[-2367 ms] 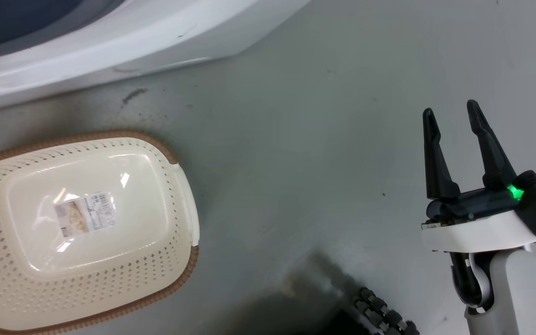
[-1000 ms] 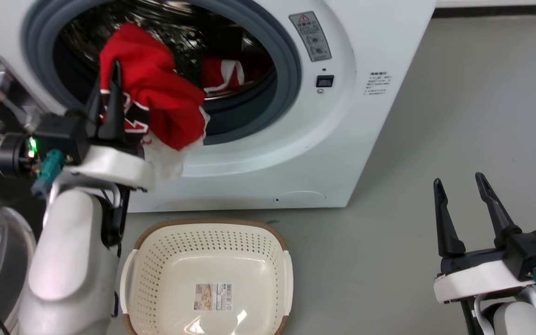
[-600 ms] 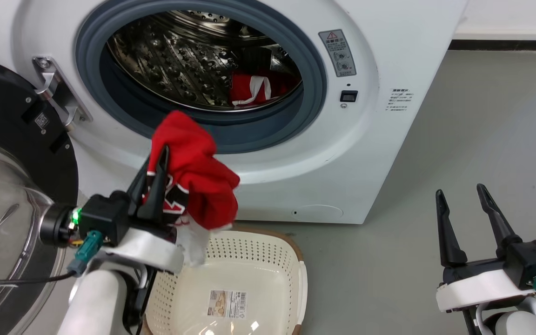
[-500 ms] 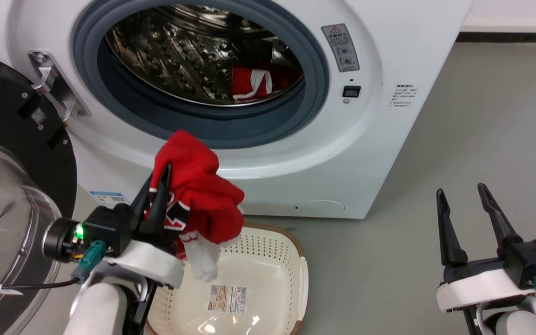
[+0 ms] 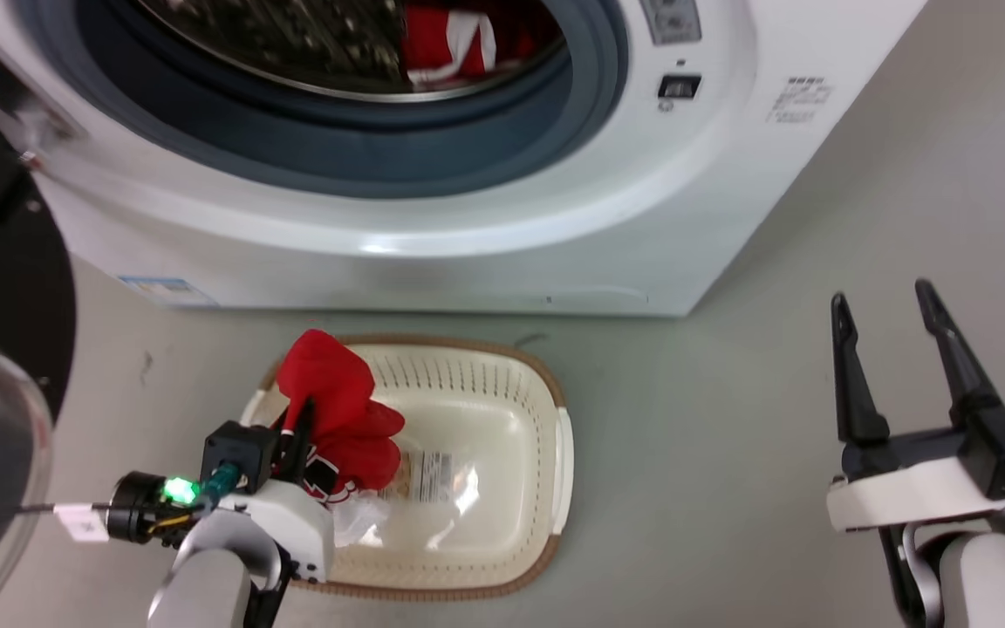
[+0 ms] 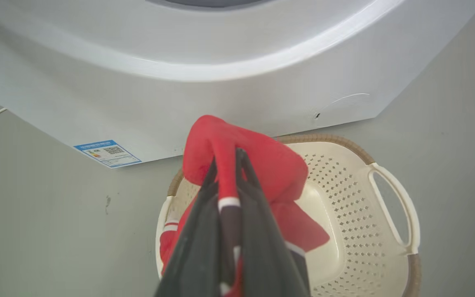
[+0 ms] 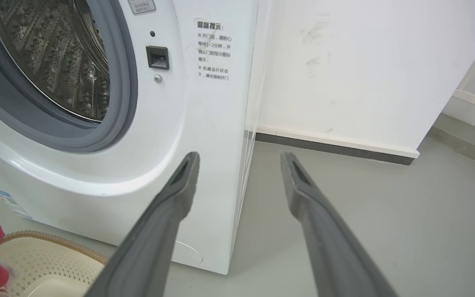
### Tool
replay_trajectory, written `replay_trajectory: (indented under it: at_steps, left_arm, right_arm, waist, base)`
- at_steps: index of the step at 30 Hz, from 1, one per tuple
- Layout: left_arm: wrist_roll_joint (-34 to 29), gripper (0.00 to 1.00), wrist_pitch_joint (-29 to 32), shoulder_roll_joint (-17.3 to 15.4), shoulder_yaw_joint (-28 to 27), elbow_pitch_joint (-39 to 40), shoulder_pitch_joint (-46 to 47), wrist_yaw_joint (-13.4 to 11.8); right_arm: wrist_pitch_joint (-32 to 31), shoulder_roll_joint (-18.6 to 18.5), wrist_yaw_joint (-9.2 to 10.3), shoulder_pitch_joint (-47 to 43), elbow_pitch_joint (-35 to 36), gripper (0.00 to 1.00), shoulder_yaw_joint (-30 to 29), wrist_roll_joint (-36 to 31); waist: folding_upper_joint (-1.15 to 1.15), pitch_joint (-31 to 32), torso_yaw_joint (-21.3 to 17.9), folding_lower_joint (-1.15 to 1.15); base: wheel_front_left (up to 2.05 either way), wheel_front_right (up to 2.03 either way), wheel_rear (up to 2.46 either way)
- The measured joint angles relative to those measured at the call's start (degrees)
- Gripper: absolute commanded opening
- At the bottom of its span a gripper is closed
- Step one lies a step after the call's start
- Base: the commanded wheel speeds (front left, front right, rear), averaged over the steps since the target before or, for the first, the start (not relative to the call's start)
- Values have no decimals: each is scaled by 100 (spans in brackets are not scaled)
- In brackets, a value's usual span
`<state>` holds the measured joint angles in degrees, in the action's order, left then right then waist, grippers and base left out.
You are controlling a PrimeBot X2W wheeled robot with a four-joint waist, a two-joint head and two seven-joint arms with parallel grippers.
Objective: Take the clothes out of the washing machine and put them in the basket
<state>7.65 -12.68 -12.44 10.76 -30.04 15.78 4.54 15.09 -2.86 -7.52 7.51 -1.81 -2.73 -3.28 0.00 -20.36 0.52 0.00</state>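
washing machine (image 5: 468, 262): white front-loader across the top of the head view; porthole open, grey rim, shiny perforated drum (image 7: 56, 62) behind it.
floor (image 5: 729, 436): plain grey; carries the machine and the basket.
door (image 5: 5, 288): black-framed glass, swung open at the machine's left side.
basket (image 5: 502, 410): cream, perforated walls, brown rim; stands upright on the floor just in front of the machine, below the porthole. A label sticker (image 5: 433, 471) shows on its bottom; the right half of the bottom is bare.
held garment (image 5: 337, 392): red, bunched, with black and white trim at the lower edge. It hangs over the left end of the basket, with its lower part down inside the walls. Whether it touches the bottom: cannot tell.
second garment (image 5: 441, 39): red with a white stripe; lies in the drum, at the lower right of the opening.
left pincer (image 6: 226, 165): fingers pressed together, clamped on a fold of the held garment; the red cloth drapes over both fingertips. It is low over the basket's left end, with a green light (image 5: 175, 488) lit on the wrist.
right pincer (image 5: 880, 292): fingers spread apart with nothing between them; it hovers over bare floor, well to the right of the basket, pointing toward the machine's right corner.
blue label (image 6: 107, 153): stuck low on the machine front, left of the basket.
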Motion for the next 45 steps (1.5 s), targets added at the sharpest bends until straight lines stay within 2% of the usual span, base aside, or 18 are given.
replay_trajectory:
  at_steps: [5,10,22,31,32,33,34,37,45]
  left_arm:
    - [-103,0,-170,23,13,-1174,701,-110]
    - [-142,0,-222,85,4,-1957,1422,-179]
    - [-264,0,-238,232,44,-2782,2365,-310]
    - [-235,0,-238,357,21,-3225,2747,-359]
    - [-234,25,-238,363,23,-3268,2774,-330]
    - [-233,87,-238,366,29,-3298,2796,-307]
    - [-248,100,-238,367,62,-3321,2810,-318]
    - [-338,100,-238,367,152,-3298,2809,-352]
    - [-396,100,-238,307,244,-2637,2276,-214]
  right_arm:
    - [1,0,1,197,181,100,-8,-86]
    - [1,0,0,343,403,100,-27,-183]
    - [0,-1,0,555,846,100,-170,-285]
    - [0,-1,0,626,983,100,-215,-367]
    - [0,-1,0,630,987,100,-213,-381]
    - [0,-1,0,630,985,100,-210,-381]
    - [0,-1,0,630,981,100,-211,-386]
    - [0,-1,0,632,954,100,-222,-388]
    - [0,0,0,635,650,100,-114,-343]
  waist:
    - [0,-550,-84,0]
    - [0,-1144,-172,1]
    - [0,-2442,-303,1]
    - [0,-2933,-262,1]
    - [0,-2949,-253,1]
    - [0,-2954,-247,1]
    - [0,-2948,-245,0]
    - [0,-2880,-220,0]
    - [0,-2313,-164,0]
  base:
    - [0,0,0]
    - [0,0,0]
    - [0,0,0]
    - [0,0,0]
    - [0,0,0]
    - [0,0,0]
    - [0,0,0]
    - [0,0,0]
    - [0,0,0]
